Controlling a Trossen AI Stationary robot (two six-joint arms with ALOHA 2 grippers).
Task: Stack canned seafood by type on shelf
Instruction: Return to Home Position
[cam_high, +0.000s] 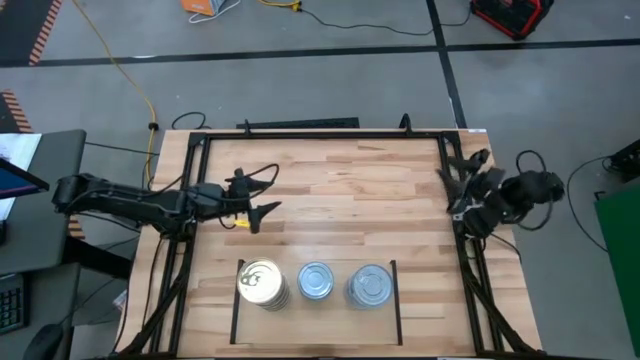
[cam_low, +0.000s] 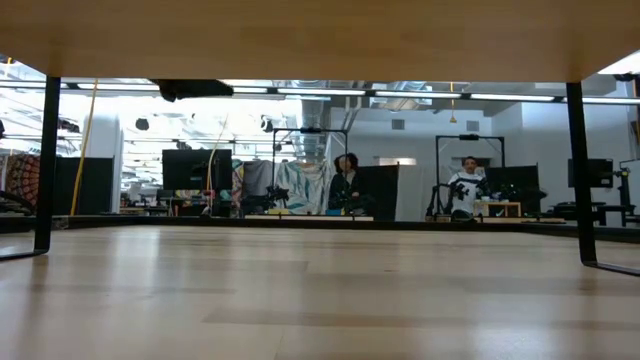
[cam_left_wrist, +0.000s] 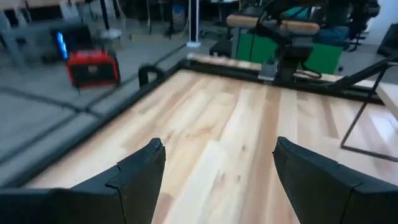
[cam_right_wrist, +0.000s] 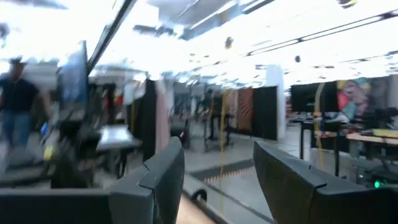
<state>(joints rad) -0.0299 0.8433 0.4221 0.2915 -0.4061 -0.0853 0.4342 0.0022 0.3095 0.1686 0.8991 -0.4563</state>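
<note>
Three stacks of canned seafood stand side by side on the shelf (cam_high: 236, 310), a patch of light planks bounded by thin black lines at the table's near edge. One stack has a gold top (cam_high: 262, 282); the other two have silver tops (cam_high: 316, 281) (cam_high: 370, 286). My left gripper (cam_high: 271, 189) (cam_left_wrist: 217, 155) hangs open over the table's left half, beyond the stacks, with only bare wood between its fingers. My right gripper (cam_high: 456, 186) (cam_right_wrist: 217, 155) is open at the table's right edge, tipped up toward the room, and holds nothing.
A black metal frame (cam_high: 320, 134) runs round the tabletop, with posts (cam_low: 45, 160) (cam_low: 578, 170) at the sides. Bare wood lies between the two arms. People sit at desks in the room beyond the table (cam_low: 345, 185) (cam_low: 466, 185).
</note>
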